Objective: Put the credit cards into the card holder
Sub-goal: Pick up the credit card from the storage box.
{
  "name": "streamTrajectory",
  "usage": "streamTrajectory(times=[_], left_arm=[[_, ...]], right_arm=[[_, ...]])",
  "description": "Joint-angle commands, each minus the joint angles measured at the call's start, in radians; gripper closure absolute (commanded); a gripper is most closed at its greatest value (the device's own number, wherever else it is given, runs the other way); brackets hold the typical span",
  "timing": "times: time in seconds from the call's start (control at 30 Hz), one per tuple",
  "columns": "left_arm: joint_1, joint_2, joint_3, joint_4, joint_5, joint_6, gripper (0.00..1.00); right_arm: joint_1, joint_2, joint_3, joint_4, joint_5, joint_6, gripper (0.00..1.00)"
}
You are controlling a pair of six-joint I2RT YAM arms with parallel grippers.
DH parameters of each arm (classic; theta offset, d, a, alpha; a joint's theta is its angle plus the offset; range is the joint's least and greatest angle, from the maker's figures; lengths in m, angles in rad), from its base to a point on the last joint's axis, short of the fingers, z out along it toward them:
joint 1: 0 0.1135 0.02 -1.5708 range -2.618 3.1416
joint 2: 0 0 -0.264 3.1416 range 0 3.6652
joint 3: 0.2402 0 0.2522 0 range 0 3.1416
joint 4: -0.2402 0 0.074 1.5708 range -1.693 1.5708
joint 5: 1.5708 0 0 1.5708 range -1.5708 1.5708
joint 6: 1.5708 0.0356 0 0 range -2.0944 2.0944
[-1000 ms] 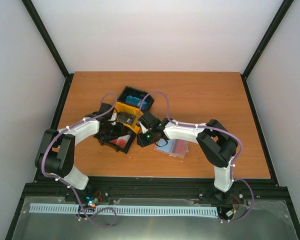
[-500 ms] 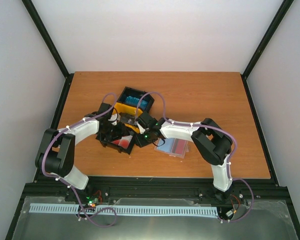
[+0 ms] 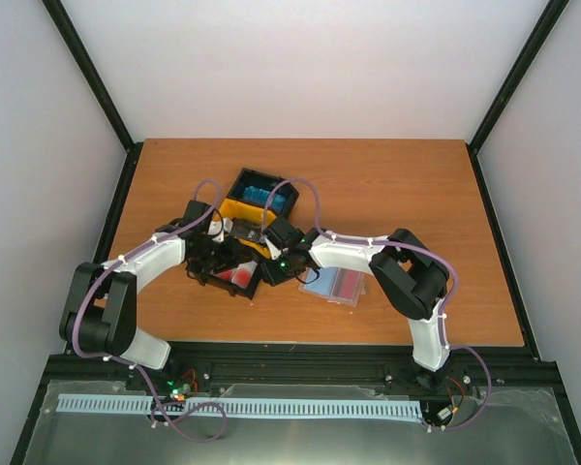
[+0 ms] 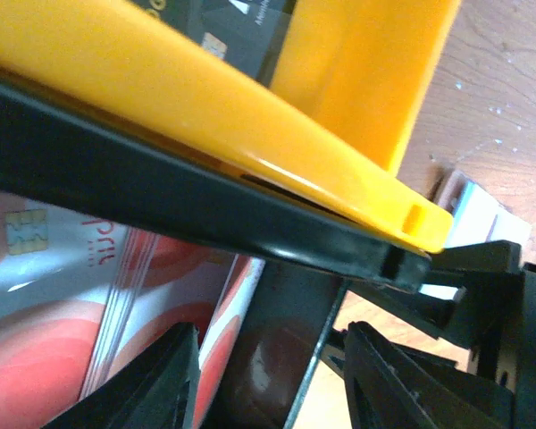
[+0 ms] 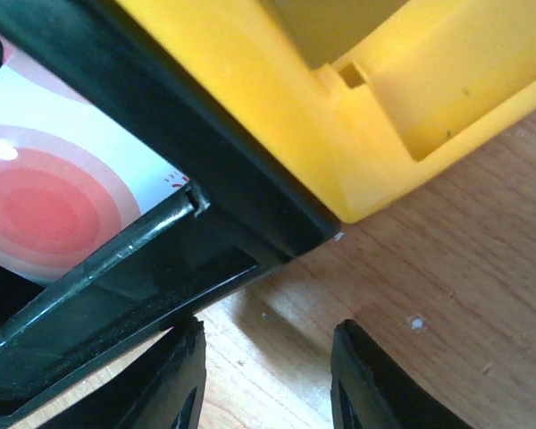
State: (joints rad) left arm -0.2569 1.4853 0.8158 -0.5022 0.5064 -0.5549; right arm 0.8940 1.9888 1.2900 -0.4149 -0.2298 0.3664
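The red cards (image 4: 54, 304) lie flat in the tray's (image 4: 250, 125) near black bin (image 4: 161, 192). The left tool (image 4: 268, 384), fingers apart, straddles that bin's wall, nearer them than the right tool (image 5: 263, 384), also apart, outside the tray. The card holder (image 3: 334, 284) lies right of the tray.

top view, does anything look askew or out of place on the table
The three-bin tray sits diagonal to the edges of the table, and the open card holder beside it also lies skewed. The left gripper and right gripper both crowd the tray's near end. Nothing looks spilled or damaged.
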Motion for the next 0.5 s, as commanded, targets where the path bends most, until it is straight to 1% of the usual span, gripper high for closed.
streamTrajectory(times=[0.0,0.17,0.3,0.4,0.47], left_arm=[[-0.004,-0.022,-0.019,-0.019,0.096,0.025,0.54],[-0.004,-0.032,-0.028,-0.031,0.122,0.028,0.55],[-0.004,-0.014,-0.031,-0.042,0.164,0.026,0.55],[-0.004,-0.01,-0.021,-0.045,0.152,0.021,0.54],[-0.004,0.003,-0.013,-0.046,0.176,0.019,0.54]], right_arm=[[0.014,0.029,0.024,0.034,-0.016,-0.009,0.6],[0.014,0.03,0.026,0.034,-0.013,-0.009,0.6],[0.014,0.031,0.028,0.033,-0.008,-0.009,0.6],[0.014,0.034,0.032,0.03,-0.006,-0.008,0.6],[0.014,0.035,0.032,0.028,-0.003,-0.008,0.6]])
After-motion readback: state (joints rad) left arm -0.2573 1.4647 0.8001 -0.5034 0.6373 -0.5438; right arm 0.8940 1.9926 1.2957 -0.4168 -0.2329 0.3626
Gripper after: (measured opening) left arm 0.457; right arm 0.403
